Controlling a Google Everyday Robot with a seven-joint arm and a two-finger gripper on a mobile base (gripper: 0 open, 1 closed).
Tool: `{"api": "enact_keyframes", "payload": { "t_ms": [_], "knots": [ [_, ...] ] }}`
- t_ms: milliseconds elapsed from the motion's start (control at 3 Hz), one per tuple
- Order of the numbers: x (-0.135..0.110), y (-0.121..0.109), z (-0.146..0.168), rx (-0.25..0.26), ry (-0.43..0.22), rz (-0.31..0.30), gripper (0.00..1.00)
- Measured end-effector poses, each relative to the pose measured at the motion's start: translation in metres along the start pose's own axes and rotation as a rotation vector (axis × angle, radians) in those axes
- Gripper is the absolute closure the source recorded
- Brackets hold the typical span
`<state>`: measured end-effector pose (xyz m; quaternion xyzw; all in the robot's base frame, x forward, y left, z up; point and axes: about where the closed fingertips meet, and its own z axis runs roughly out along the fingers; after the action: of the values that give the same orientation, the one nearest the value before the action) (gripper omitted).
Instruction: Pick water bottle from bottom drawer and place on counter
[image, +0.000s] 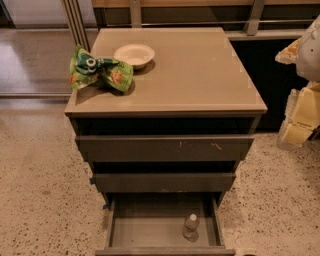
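Note:
The water bottle (191, 226), small and clear with a white cap, stands upright in the open bottom drawer (145, 227), near its front right corner. The tan counter (195, 75) tops the cabinet above it. My gripper (301, 116) hangs at the right edge of the view, beside the cabinet, well above and to the right of the bottle. It is partly cut off by the view's edge and holds nothing that I can see.
A white bowl (134, 54) and a crumpled green snack bag (100, 72) lie on the counter's left side. The two upper drawers (165, 148) are slightly pulled out. Speckled floor (40, 190) surrounds the cabinet.

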<state>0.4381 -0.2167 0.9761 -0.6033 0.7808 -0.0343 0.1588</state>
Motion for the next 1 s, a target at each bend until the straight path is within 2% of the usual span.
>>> {"api": "enact_keyframes", "payload": {
  "t_ms": [333, 667, 1000],
  "knots": [
    [0.0, 0.0, 0.0, 0.0, 0.0, 0.0, 0.0],
    [0.0, 0.0, 0.0, 0.005, -0.002, 0.0, 0.19],
    [0.007, 0.003, 0.021, 0.001, -0.024, 0.023, 0.43]
  ]
}}
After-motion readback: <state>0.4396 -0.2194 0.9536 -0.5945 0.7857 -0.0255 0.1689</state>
